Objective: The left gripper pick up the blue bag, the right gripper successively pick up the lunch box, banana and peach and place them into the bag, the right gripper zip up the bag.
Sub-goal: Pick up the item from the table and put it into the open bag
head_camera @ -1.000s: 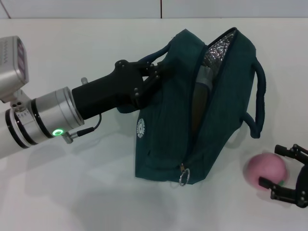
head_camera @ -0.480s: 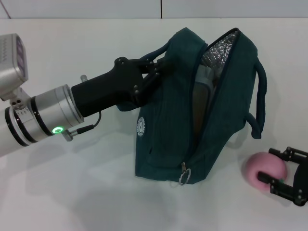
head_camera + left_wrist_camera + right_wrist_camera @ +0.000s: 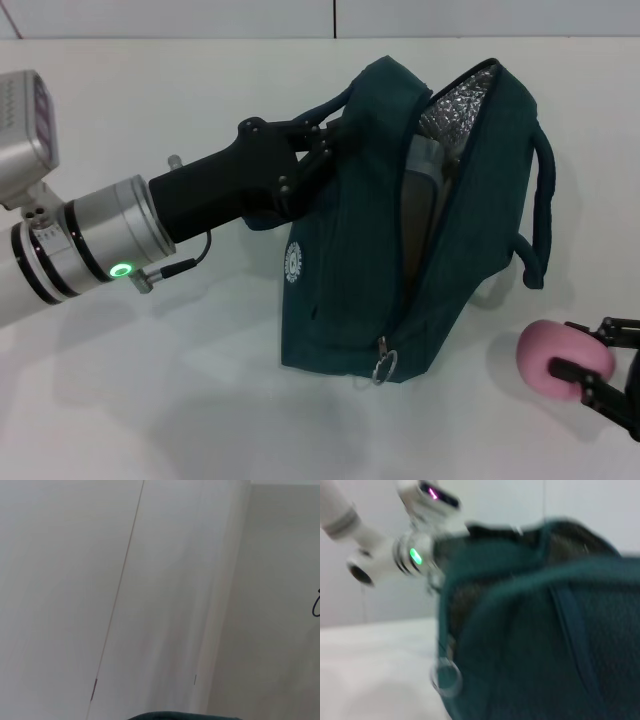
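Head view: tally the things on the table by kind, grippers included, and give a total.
Bags: 1, the blue bag, zipper open, something inside it that cannot be made out.
Fruit: 1, the peach held just above the table.
Grippers: 2, the left gripper shut on the bag's handle, the right gripper around the peach.
Total: 4.

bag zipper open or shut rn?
Open. The blue bag gapes along its top, silver lining showing inside; the ring pull hangs at the near end.
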Motion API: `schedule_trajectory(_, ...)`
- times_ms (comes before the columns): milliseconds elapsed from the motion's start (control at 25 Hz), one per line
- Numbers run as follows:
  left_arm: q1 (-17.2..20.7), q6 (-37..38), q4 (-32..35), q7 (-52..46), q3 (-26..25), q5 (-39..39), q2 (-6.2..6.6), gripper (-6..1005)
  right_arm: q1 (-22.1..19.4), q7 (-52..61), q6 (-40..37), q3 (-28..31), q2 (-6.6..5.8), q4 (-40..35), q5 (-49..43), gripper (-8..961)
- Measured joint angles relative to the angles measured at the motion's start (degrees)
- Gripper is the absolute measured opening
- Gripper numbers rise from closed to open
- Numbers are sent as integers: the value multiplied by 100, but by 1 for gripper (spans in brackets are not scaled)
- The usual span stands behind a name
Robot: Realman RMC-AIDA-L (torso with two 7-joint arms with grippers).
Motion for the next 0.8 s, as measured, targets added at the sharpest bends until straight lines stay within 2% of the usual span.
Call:
schedule_trajectory(120, 30, 0, -18, 6, -8, 0, -1, 43, 30, -142, -657, 7, -59, -9, 8, 327)
schedule_trajectory(240, 39, 0, -15, 12, -14, -3, -1, 43, 64, -364, -1164, 14, -36, -47, 65, 311)
schedule_trajectory(360, 35, 0, 8, 25, -25, -9, 0, 42, 128, -447, -1420, 69, 91, -156, 347, 287)
schedule_trajectory(400, 35, 1, 11, 25, -27, -13, 1, 42, 181, -449, -1440, 116, 171, -196, 492, 278)
schedule_trajectory(480, 34, 1, 9, 25, -32, -26, 2, 42, 294, -466, -1427, 158, 236, -167, 807, 259)
schedule_trajectory(600, 23, 0, 3, 53, -27, -35, 1, 42, 592, -470, -1401, 150, 279, 116, 1399, 242)
schedule_trajectory(800, 7, 1, 19, 93, -31, -35, 0, 43, 1428, -20, -1473, 134, 348, 589, 1909, 218)
